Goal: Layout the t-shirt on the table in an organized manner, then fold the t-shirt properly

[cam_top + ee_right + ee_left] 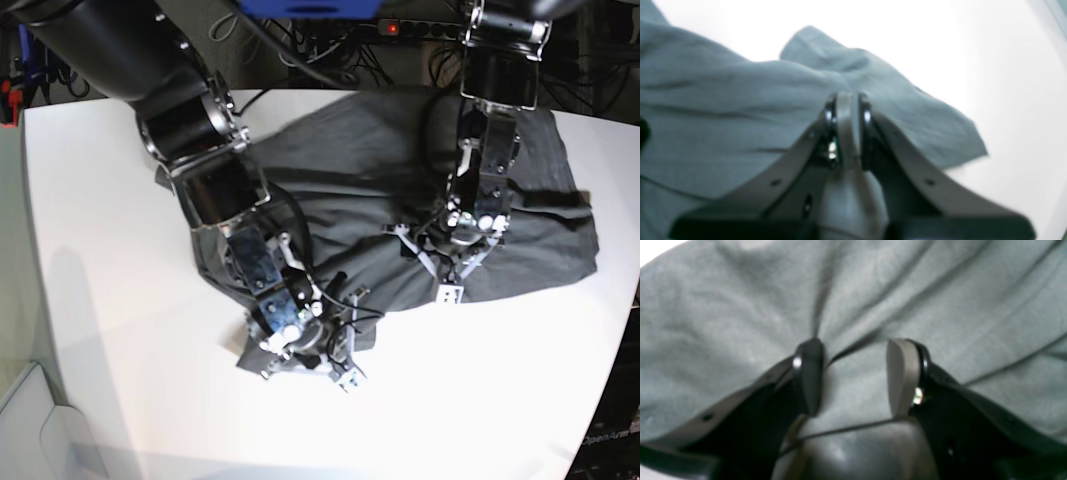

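The dark grey t-shirt (400, 190) lies crumpled and spread across the far half of the white table (120, 250). My left gripper (857, 373) stands open, its fingers (903, 376) pressed down on the shirt (740, 306) with wrinkles fanning out from them. In the base view that left gripper (438, 262) is over the shirt's right middle. My right gripper (846, 113) has its jaws almost together at a fold of the shirt (723, 100), near a loose corner. Seen from the base, the right gripper (312, 360) sits at the shirt's front-left corner.
Bare white tabletop (973, 50) runs beyond the shirt's corner, and the front and left of the table show bare surface too. Cables and a power strip (390, 25) hang behind the table's far edge. The table's rounded edge (40, 330) curves at the left.
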